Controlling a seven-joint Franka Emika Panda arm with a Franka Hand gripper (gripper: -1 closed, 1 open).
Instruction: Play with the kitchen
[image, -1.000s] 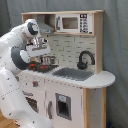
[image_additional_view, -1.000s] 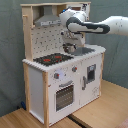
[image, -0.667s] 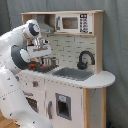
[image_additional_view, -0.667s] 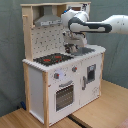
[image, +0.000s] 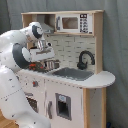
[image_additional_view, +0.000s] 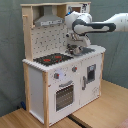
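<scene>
Since a second ago the arm has shifted only slightly, its wrist dipping a little lower over the worktop; the toy has not moved. Now the pincer hangs just above the surface of the kitchen, at centre frame in the second exterior view, between the stovetop with its red burners and the sink. Its fingers are closed.

In both exterior views the kitchen fills the frame, standing upright on a wooden floor, with the microwave at upper centre of the first exterior view and the faucet right of centre.

Judging by its build, the toy is stiff board: too big and heavy to lift, so play means working its small parts. The knobs and the oven door look light and rigid, best taken at a handle or rim. The sink basin appears to hold nothing, and what lies behind the oven door cannot be made out.
</scene>
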